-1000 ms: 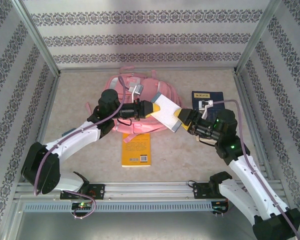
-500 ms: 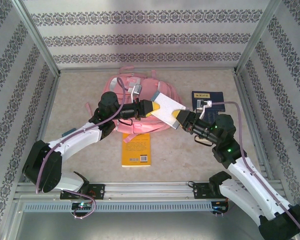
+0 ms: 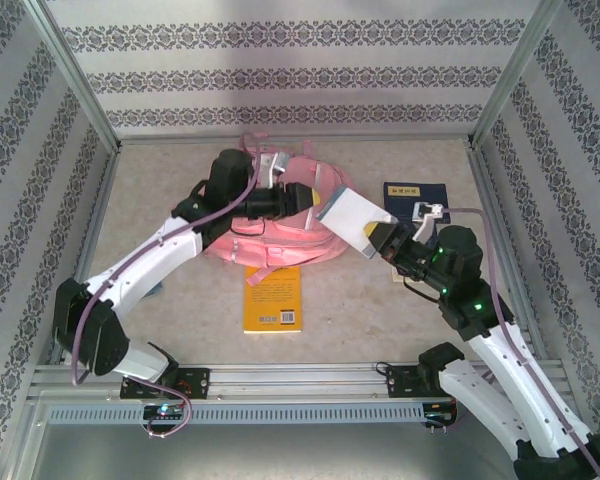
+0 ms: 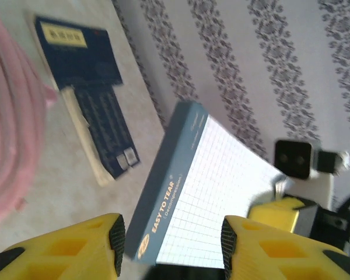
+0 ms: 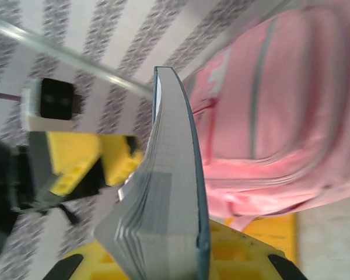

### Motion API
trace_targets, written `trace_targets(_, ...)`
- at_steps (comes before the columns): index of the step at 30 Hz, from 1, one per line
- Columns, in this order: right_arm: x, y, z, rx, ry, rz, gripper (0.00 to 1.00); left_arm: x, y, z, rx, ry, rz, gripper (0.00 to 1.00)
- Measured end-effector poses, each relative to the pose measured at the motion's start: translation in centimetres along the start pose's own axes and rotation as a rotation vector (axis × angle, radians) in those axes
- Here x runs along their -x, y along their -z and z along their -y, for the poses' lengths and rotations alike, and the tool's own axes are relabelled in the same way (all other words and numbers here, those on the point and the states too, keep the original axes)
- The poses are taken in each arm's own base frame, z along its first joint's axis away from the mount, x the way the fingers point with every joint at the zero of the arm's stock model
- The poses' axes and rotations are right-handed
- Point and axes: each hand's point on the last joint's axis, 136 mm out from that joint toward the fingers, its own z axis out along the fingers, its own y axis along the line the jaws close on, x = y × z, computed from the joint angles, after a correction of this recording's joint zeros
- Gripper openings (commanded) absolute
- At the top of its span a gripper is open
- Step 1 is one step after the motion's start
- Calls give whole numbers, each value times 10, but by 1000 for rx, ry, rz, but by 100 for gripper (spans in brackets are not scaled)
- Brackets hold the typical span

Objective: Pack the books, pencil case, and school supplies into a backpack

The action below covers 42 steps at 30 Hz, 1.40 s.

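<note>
Grey-blue pad (image 3: 352, 218) clamped in right gripper (image 3: 376, 237) | left gripper (image 3: 315, 200) unclenched above backpack (image 3: 280, 242) | navy book (image 3: 412, 195) beyond right gripper, yellow paperback (image 3: 273, 298): unpacked

- Right gripper (image 3: 379, 238) clamps the near-right end of the thin grey-blue pad (image 3: 353, 219). The pad is lifted and tilted, pale face up, at the right edge of the pink backpack (image 3: 280, 233).
- Left gripper (image 3: 314, 202) is above the backpack, tip just beside the pad's left edge.
- Yellow-orange paperback (image 3: 272, 300) lies flat on the table (image 3: 360, 320), on the near side of the backpack.
- Navy book (image 3: 411, 195) lies flat, right of the pad.
</note>
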Motion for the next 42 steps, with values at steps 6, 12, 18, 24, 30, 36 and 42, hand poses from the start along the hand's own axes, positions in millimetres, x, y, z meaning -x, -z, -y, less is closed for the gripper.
trace_targets(6,-2,10,56,-264,50,3,0,38,-36,-56,170,-14,-44,43)
trace_targets(12,0,24,76,-358,77,15,0,32,-83,-126,311,20,-183,42)
trace_targets(18,-8,24,93,-382,79,10,0,27,-96,-149,362,28,-244,40)
trace_targets(24,-22,18,115,-420,56,-35,0,28,-98,-145,342,29,-249,38)
trace_targets(30,-23,17,116,-414,54,-41,0,27,-95,-150,364,24,-254,38)
trace_targets(36,-23,16,116,-403,59,-41,0,35,-85,-164,394,46,-236,39)
trace_targets(42,-31,11,123,-390,36,-61,0,39,-80,-169,393,64,-229,40)
